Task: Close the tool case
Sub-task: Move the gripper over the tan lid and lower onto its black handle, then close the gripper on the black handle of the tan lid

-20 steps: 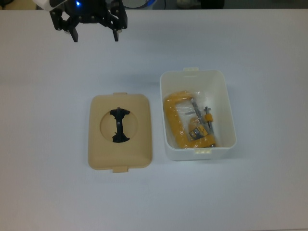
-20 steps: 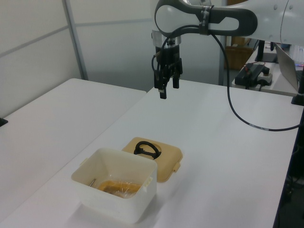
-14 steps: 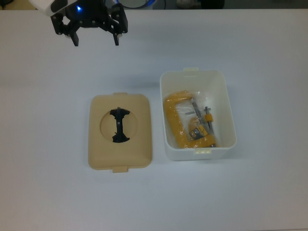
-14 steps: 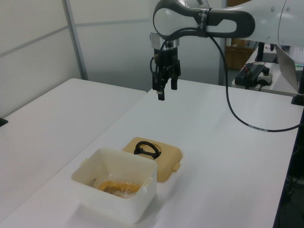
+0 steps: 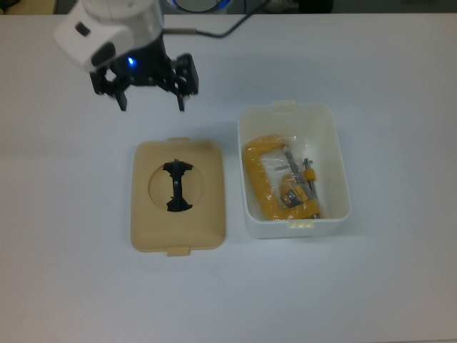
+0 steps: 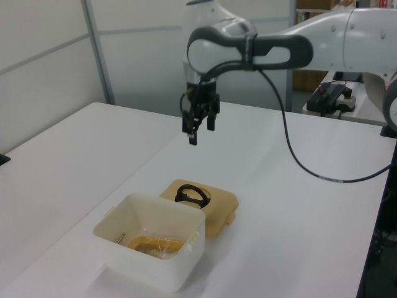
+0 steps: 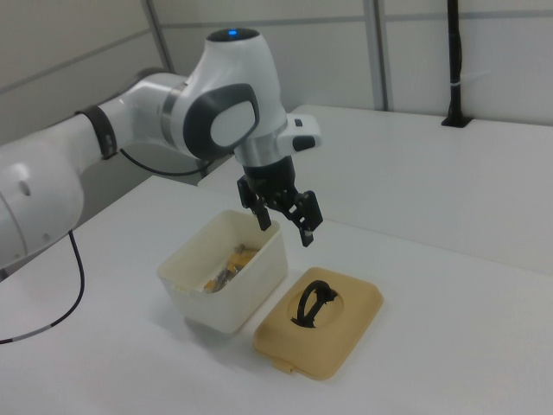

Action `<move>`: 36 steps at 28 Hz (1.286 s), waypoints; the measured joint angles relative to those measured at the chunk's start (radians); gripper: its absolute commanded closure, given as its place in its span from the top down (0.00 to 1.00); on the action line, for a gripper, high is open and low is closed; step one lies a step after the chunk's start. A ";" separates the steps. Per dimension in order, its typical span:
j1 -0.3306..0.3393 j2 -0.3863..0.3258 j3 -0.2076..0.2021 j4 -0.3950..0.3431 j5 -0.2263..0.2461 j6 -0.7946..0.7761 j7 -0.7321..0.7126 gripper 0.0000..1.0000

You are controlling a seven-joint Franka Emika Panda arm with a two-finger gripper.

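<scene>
Change since earlier: pincer [image 5: 150, 102] has travelled from the far edge of the tabletop [image 5: 400, 71] toward the lid; lid and tub have not shifted.
Top view: tan lid [image 5: 178, 196] lies flat, black handle [image 5: 176, 186] up in its round recess, just beside the white tub [image 5: 337, 161] on the top view's left, a narrow gap between them. Tub is open, holding a yellow clamp [image 5: 275, 184] in clear wrapping. Pincer fingers stand apart, empty, above bare tabletop just beyond the lid's far edge.
Left view: pincer [image 6: 197, 132] hangs well above the tabletop, behind the lid [image 6: 217, 202]; tub [image 6: 151, 248] is nearest the camera. Height over the lid is hard to judge from here, but it looks clearly raised.
Right view: pincer [image 7: 287, 228] open, hovering over bare tabletop beside the lid [image 7: 324, 324]; handle [image 7: 313, 303] stands upright in its recess.
Task status: case not closed; lid not yet grasped.
Risk: the handle is thin and narrow, so a descent off its line would probably strike the recess rim or push the lid aside. A lid carried tilted could catch the tub wall or the clamp and fail to seat on the tabs.
</scene>
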 measured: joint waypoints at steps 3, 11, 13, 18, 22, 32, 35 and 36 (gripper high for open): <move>0.014 0.031 0.000 -0.002 -0.014 0.028 0.030 1.00; 0.026 0.098 0.000 -0.025 -0.033 0.110 0.060 1.00; 0.028 0.110 0.000 -0.029 -0.038 0.119 0.064 1.00; 0.034 0.138 0.000 -0.032 -0.053 0.144 0.075 1.00; 0.041 0.160 0.000 -0.033 -0.063 0.146 0.082 1.00; 0.060 0.208 0.000 -0.034 -0.106 0.193 0.160 0.97; 0.065 0.229 0.000 -0.035 -0.134 0.209 0.181 0.95; 0.067 0.236 0.000 -0.035 -0.142 0.210 0.186 0.94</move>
